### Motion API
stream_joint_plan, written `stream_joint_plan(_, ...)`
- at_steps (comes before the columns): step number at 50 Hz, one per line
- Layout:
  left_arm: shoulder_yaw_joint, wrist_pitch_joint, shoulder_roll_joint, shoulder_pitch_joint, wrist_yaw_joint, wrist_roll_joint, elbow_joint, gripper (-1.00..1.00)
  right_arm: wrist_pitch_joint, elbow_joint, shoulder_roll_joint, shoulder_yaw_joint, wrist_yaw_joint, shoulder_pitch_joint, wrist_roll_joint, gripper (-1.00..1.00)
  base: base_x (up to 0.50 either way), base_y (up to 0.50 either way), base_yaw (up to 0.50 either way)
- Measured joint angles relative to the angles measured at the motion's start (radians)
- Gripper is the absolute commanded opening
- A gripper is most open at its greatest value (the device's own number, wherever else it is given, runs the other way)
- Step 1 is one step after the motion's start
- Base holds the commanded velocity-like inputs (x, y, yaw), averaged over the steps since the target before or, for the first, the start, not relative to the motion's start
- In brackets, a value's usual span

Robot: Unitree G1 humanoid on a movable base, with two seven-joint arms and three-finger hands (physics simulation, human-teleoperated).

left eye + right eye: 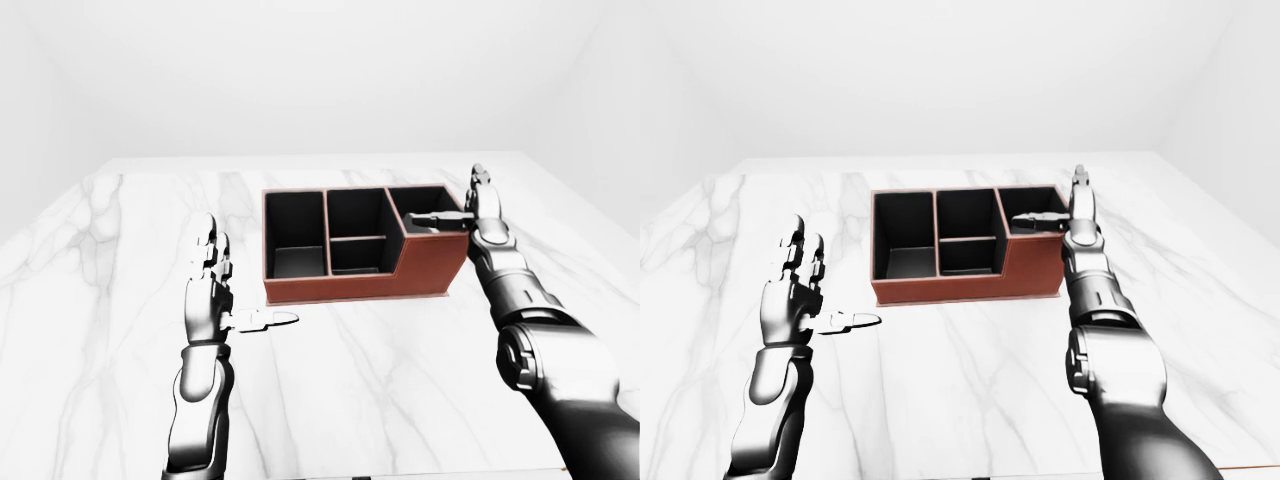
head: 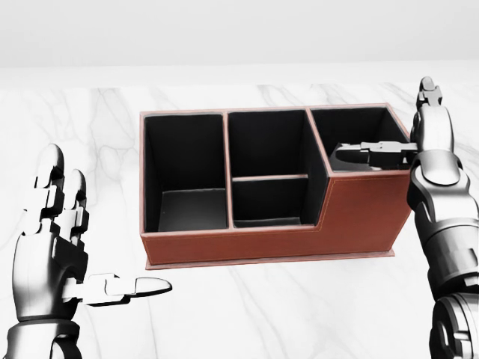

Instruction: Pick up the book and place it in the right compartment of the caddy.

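A brown leather caddy [image 2: 269, 241] with a black inside stands on the white marble table [image 2: 299, 314]. It has a left compartment, a middle one split in two, and a right compartment [image 2: 352, 129]. A dark book shows in the right compartment. My right hand [image 2: 400, 138] is open at the caddy's right end, fingers upright beside the wall and thumb [image 2: 359, 155] reaching over the right compartment's rim. My left hand [image 2: 101, 235] is open and empty, left of the caddy and lower in the view, fingers up and thumb pointing right.
The marble table [image 1: 120, 300] spreads wide on all sides of the caddy, with its far edge [image 1: 320, 158] at the top of the view. White walls stand beyond it. Nothing else stands on the table.
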Motion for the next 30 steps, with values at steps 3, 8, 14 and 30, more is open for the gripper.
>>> stream_joint_plan(3, 0.000, 0.000, 0.000, 0.000, 0.000, 0.000, 0.000, 1.00, 0.000, -0.009, -0.001, -0.002, 0.003, -0.005, 0.007, 1.00, 0.00, 0.00, 0.00)
stream_joint_plan(8, 0.000, 0.000, 0.000, 0.000, 0.000, 0.000, 0.000, 1.00, 0.000, -0.053, -0.008, -0.004, 0.013, -0.022, 0.029, 1.00, 0.00, 0.00, 0.00)
stream_joint_plan(14, 0.000, 0.000, 0.000, 0.000, 0.000, 0.000, 0.000, 1.00, 0.000, -0.207, -0.020, -0.002, 0.024, -0.035, 0.064, 1.00, 0.00, 0.00, 0.00)
stream_joint_plan(30, 0.000, 0.000, 0.000, 0.000, 0.000, 0.000, 0.000, 1.00, 0.121, -0.717, -0.021, 0.002, 0.034, -0.026, 0.095, 1.00, 0.00, 0.00, 0.00)
